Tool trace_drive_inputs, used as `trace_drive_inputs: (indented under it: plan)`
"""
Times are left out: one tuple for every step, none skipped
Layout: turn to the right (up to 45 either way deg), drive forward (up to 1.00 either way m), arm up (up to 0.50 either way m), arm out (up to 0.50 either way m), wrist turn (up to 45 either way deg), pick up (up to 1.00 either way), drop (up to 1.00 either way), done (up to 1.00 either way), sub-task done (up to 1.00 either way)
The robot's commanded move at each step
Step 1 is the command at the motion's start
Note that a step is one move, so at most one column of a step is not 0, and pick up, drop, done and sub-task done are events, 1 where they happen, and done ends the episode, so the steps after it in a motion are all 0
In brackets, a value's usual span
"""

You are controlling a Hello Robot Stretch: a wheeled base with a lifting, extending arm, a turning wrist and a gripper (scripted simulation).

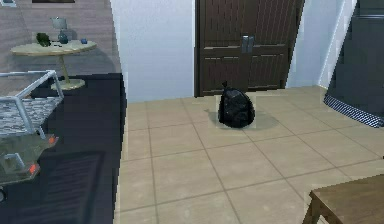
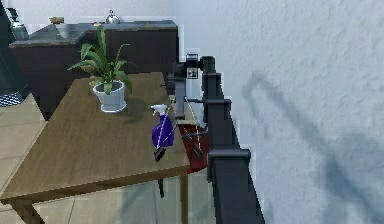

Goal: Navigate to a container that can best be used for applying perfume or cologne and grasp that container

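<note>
**A:** Where's the bottle?

**B:** The spray bottle point(image 2: 160, 131), blue-purple with a white nozzle, stands upright on the desk point(image 2: 80, 150). It is nearer than the plant point(image 2: 108, 72) and toward the arm side view's right of it, close to the desk's edge.

**A:** And the gripper?

**B:** The gripper point(image 2: 178, 88) is also right of the plant, a little farther back than the bottle. It sits at the end of the arm point(image 2: 225, 160). I can't tell how its fingers stand or whether it has anything, because the desk and bottle lie right at it. I also can't say whether it is over, beside or touching the bottle.

**A:** Anything else close by?

**B:** A small red thing point(image 2: 192, 146) lies lower right of the plant, between bottle and arm. A dark counter point(image 2: 60, 50) stands behind the plant.

**A:** So which step is this?

**B:** I'd judge the drive is done and the grasp is in hand. The next move calls for settling the fingers around the bottle's body, below the nozzle. It shouldn't tip the bottle toward the plant or off the edge. After that comes a straight lift clear of the desk.
</note>
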Motion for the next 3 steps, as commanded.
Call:
trace_drive_inputs:
  plan:
    - [0.0,0.00,0.00,0.00,45.0,0.00,0.00,0.00,0.00]
    - [0.0,0.00,0.00,0.00,45.0,0.00,0.00,0.00,0.00]
    - [0.0,0.00,0.00,0.00,36.0,0.00,0.00,0.00,0.00]
